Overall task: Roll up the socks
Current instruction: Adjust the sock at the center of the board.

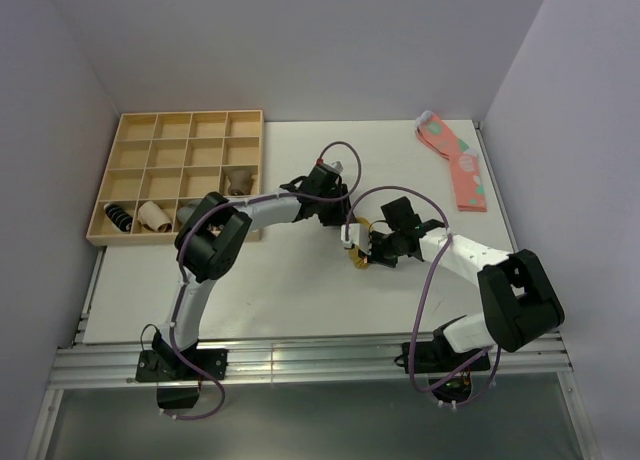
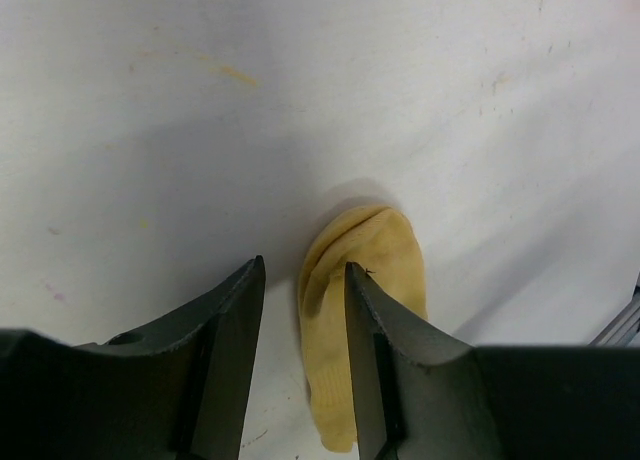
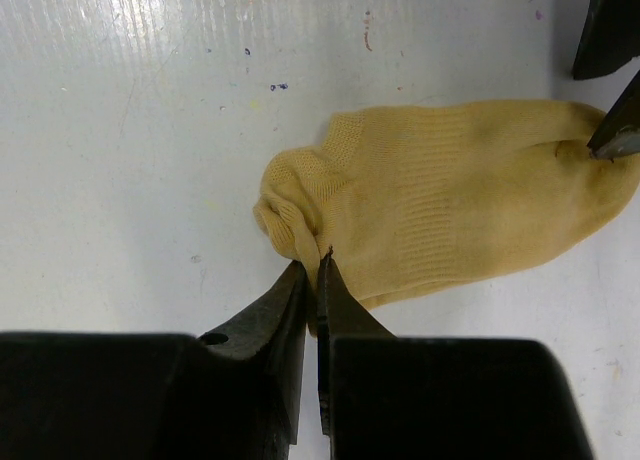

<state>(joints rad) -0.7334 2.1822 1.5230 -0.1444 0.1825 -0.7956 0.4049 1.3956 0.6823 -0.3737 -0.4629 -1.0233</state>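
Note:
A mustard-yellow sock [image 3: 450,205] lies flat on the white table, its cuff end bunched; it also shows in the left wrist view [image 2: 335,310] and, small, between the grippers in the top view [image 1: 358,260]. My right gripper [image 3: 318,265] is shut on the sock's bunched near edge; in the top view it sits at the sock [image 1: 376,248]. My left gripper [image 2: 305,268] is open over the sock's other end. Its right fingertip [image 2: 352,272] rests on the fabric and its left finger stands on bare table. That fingertip [image 3: 612,138] shows pressing the sock's far end.
A wooden compartment tray [image 1: 150,145] stands at the back left and holds rolled socks, one striped [image 1: 120,217] and one grey [image 1: 237,180]. Pink spotted socks [image 1: 455,165] lie at the back right. Walls close in the table on three sides.

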